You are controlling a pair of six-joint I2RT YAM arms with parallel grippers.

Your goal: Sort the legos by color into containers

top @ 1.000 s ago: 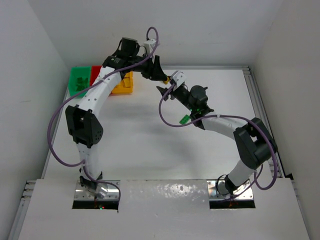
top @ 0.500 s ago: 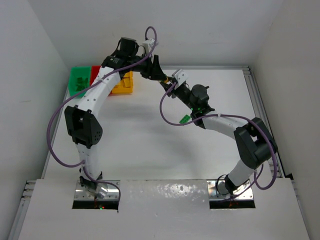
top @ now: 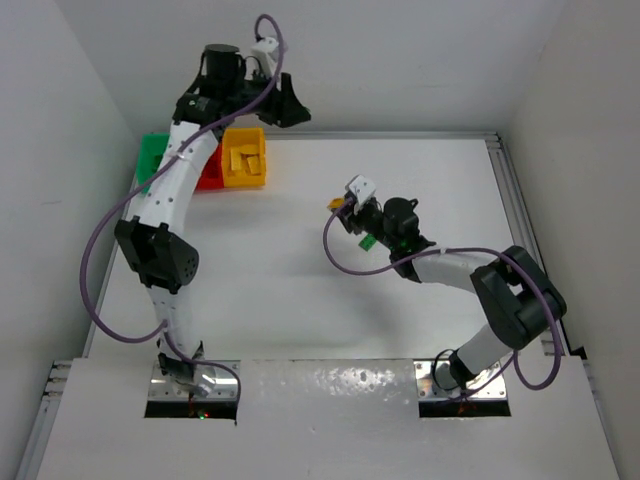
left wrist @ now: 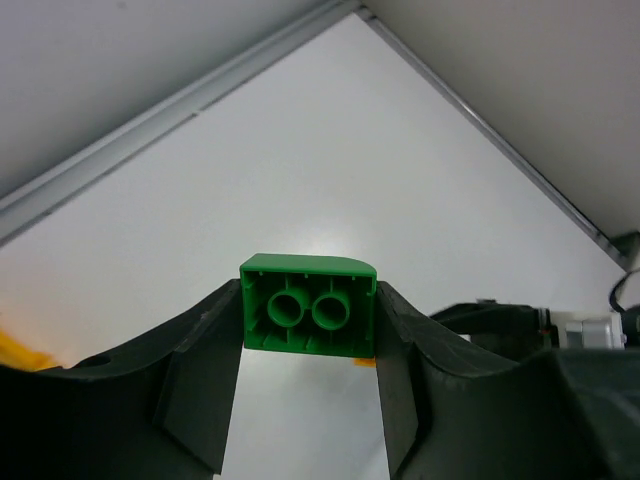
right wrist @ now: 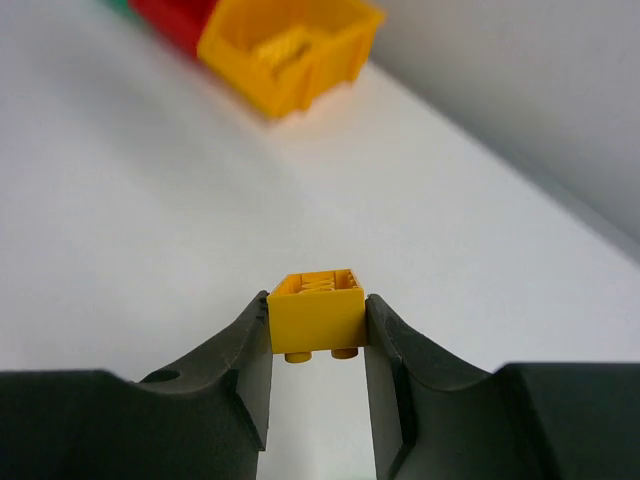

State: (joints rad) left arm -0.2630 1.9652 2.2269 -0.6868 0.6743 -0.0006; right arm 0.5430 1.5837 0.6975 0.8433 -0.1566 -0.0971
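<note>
A green lego (left wrist: 308,312), hollow underside facing the camera, is pinched between the fingers of my left gripper (left wrist: 308,325), which is shut on it. That left gripper (top: 290,108) hangs high at the back, just right of the containers. A yellow lego (right wrist: 316,310), studs down, sits in my right gripper (right wrist: 317,322), which is shut on it. The right gripper (top: 342,207) hovers over mid-table. The containers stand in a row at the back left: green bin (top: 152,158), red bin (top: 211,179) and yellow bin (top: 246,158), the last holding yellow legos (right wrist: 285,48).
The left arm (top: 165,190) arches over the green and red bins and hides much of them. A metal rail (top: 505,200) runs along the table's right edge. The white back wall stands close behind the bins. The right arm's wrist (left wrist: 560,322) shows in the left wrist view.
The grippers, met tip to tip over the back of the table, have parted. The left swung up and left with the green lego; the right closed and drew nearer with the yellow one.
</note>
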